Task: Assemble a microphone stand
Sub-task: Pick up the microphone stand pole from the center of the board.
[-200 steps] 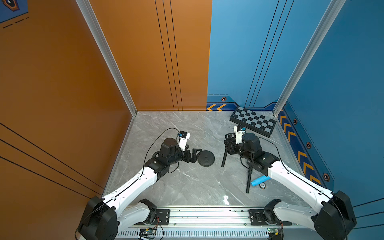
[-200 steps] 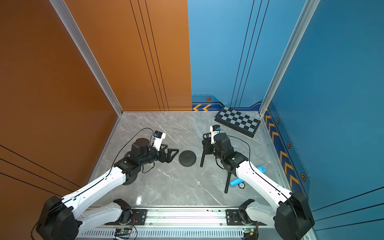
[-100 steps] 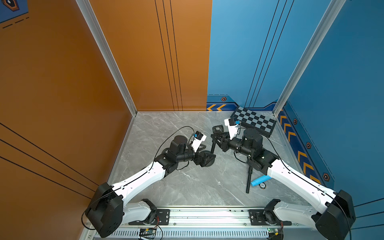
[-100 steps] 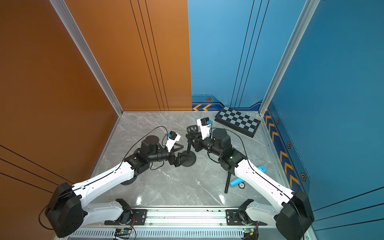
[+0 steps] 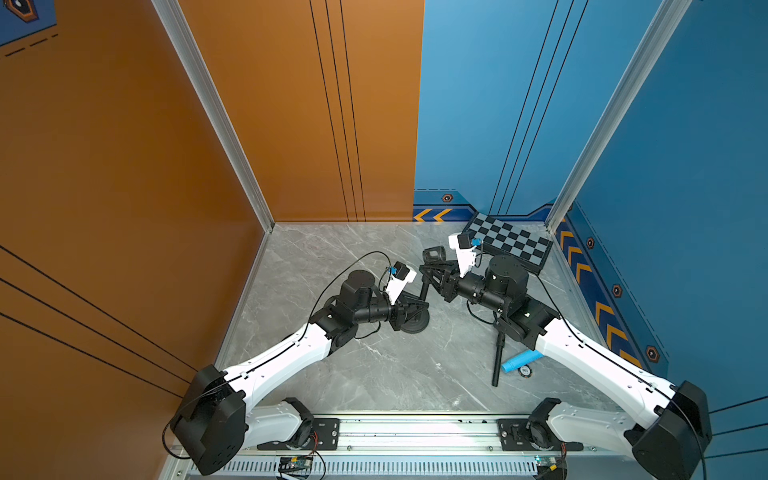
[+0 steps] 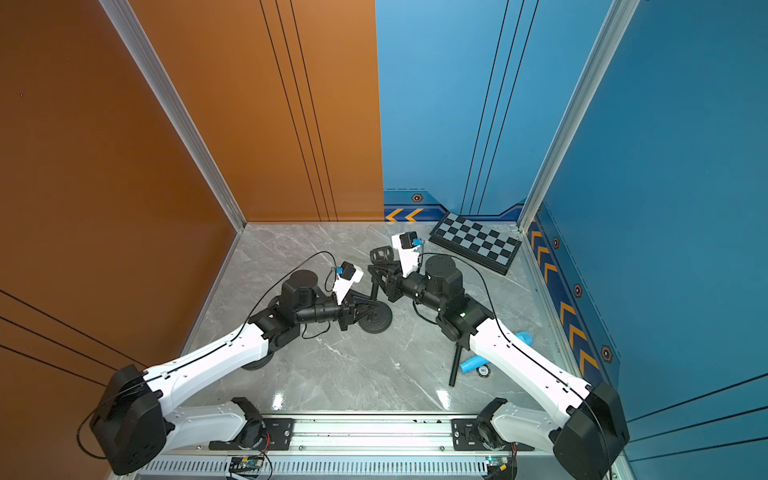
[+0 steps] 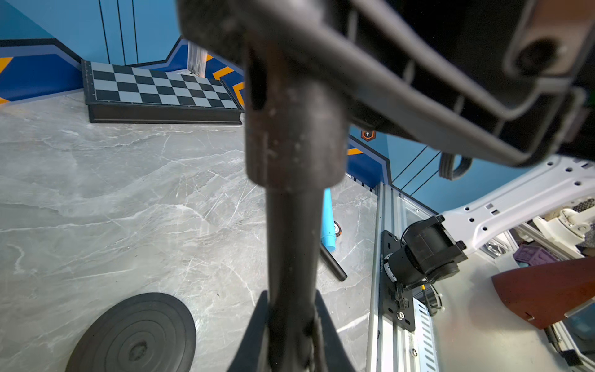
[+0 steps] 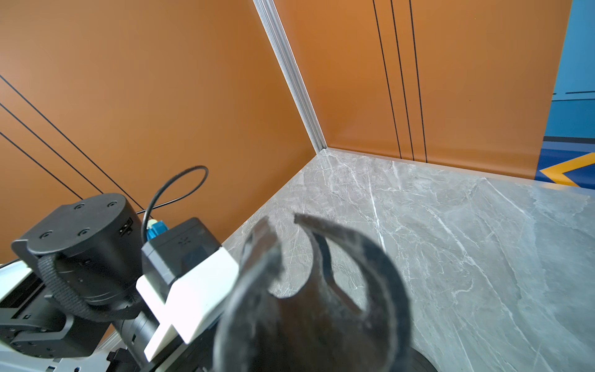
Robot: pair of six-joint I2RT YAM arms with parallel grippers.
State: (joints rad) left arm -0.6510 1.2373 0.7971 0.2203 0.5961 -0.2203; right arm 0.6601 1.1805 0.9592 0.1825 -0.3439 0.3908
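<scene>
1. The left gripper (image 5: 417, 305) is clamped on the lower part of the short black pole (image 5: 424, 286). In the left wrist view its fingers (image 7: 254, 328) pinch the shaft from both sides.
2. The right gripper (image 5: 432, 275) is closed on the same pole higher up, just under the black U-shaped microphone clip (image 5: 435, 253). The clip sits directly ahead of that gripper in the right wrist view.
3. The round black ribbed base disc (image 7: 135, 335) lies flat on the grey marble tabletop (image 5: 374, 365), just below and beside the left gripper. The fingers hide the pole's bottom end, so I cannot tell whether it lines up with the disc's centre hole.
4. Risk: two firm grips share one rigid pole. If the arms move out of step, one grip may slip or the pole may twist.
5. Risk: the disc is loose. A tilted or off-centre pole would probably push it aside instead of seating.
6. Risk: the long black tube (image 5: 498, 361) lies nearer my base than the right gripper, under that arm. A low forearm could knock it.
</scene>
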